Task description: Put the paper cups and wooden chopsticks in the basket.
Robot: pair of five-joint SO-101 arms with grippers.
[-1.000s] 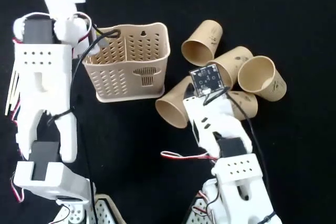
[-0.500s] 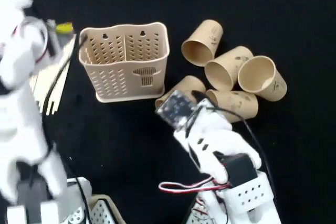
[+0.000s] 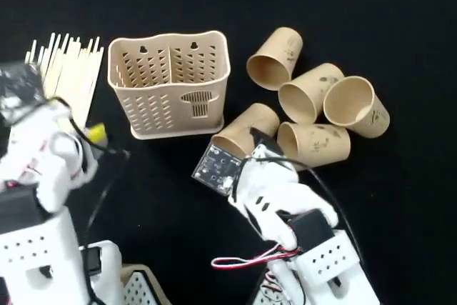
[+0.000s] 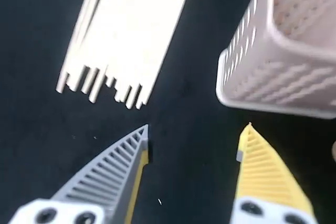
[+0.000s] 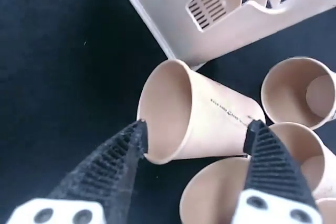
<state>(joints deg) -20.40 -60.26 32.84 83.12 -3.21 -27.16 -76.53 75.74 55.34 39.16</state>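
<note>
A beige perforated basket [image 3: 170, 83] stands upright on the black table. Several wooden chopsticks [image 3: 68, 73] lie in a bundle left of it. Several brown paper cups lie on their sides right of it; the nearest cup [image 3: 246, 128] rests by the basket's corner. My left gripper [image 4: 197, 132] hovers open above bare table near the chopsticks [image 4: 128, 35] and the basket [image 4: 286, 61], holding nothing. My right gripper [image 5: 195, 127] is open, its fingers straddling the nearest cup [image 5: 194, 119] without touching it.
Other cups [image 3: 275, 58] [image 3: 355, 107] [image 3: 313, 144] cluster to the right. The left arm's white body [image 3: 39, 176] stands at the front left, the right arm's body [image 3: 285, 205] at the front middle. Black tabletop lies bare in front of the basket.
The left arm drew back from the basket's left side toward the front, uncovering the chopsticks. The right arm pulled back and swung left, off the cup cluster, toward the nearest cup.
</note>
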